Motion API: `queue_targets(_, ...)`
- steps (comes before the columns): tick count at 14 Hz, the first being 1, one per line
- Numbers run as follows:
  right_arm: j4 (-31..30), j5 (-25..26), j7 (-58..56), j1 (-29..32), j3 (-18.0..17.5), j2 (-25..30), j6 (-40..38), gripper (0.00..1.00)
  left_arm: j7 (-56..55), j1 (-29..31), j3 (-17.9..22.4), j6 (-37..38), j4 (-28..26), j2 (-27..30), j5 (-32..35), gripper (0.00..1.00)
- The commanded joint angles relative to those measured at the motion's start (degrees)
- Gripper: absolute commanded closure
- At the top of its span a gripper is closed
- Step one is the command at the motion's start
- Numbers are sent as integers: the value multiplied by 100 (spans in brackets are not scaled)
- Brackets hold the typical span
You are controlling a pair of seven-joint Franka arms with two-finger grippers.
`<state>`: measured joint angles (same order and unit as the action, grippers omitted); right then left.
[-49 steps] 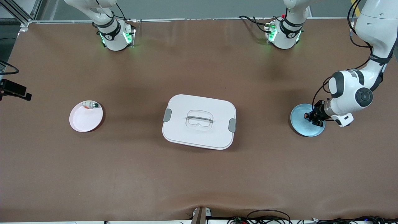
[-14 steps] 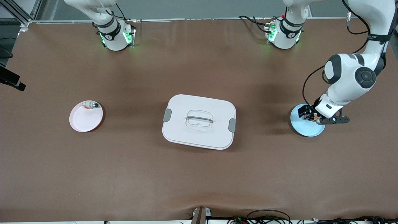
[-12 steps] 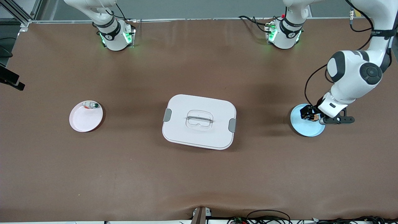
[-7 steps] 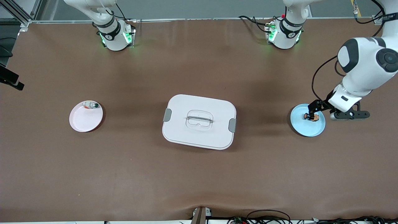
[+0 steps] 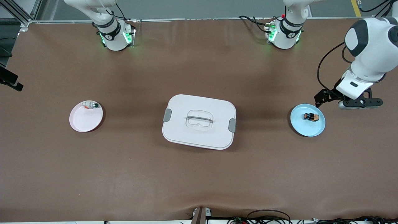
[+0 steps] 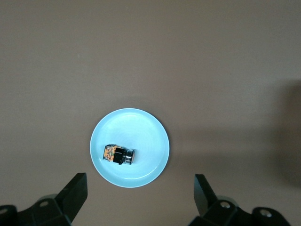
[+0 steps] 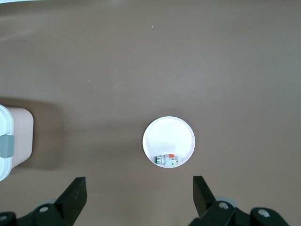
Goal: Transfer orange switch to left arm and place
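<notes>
The orange switch (image 5: pixel 311 116) lies on its side on the blue plate (image 5: pixel 307 128), which rests on the table (image 5: pixel 199 174) toward the left arm's end. The left gripper (image 5: pixel 321 97) hangs in the air over the table just beside the plate's rim, clear of the switch and holding nothing. In the left wrist view its two fingers (image 6: pixel 75 193) stand wide apart, with the switch (image 6: pixel 118 155) and the plate (image 6: pixel 141 127) lying between them and well below.

The box (image 5: pixel 199 121) sits at mid-table, lid on, between the blue plate and the pink plate (image 5: pixel 84 121). A small white component (image 5: pixel 91 105) lies at the pink plate's rim.

The right gripper (image 7: pixel 138 195) waits high over the pink plate's end of the table, fingers spread, empty.
</notes>
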<state>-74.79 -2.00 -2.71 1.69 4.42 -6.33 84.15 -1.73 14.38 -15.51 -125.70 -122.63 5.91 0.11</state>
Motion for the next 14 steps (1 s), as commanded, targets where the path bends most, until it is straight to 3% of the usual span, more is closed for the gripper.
queue_targets(1, -194, 68, -54, -46, 42, 167, 67, 0, 94, 30, -66, 404, 116, 288, -125, 0)
queue_targets(5, -194, 68, 8, -63, 33, 159, 49, 0, 94, -171, 30, 888, 616, 236, -353, 0)
queue_targets(7, -194, 68, 16, -98, 33, 158, 14, 0, 50, -583, 397, 933, 740, 201, -353, 0)
queue_targets(10, -203, 59, 25, -64, 50, 167, -144, 0, -73, -1680, 1494, 933, 924, 69, -345, 0)
queue_targets(11, -203, 68, 17, -46, 59, 176, -162, 0, -65, -1823, 1681, 933, 1090, -27, -336, 0)
queue_targets(14, -203, 68, 8, -37, 77, 176, -188, 0, -64, -1842, 1700, 942, 1451, -151, -318, 0)
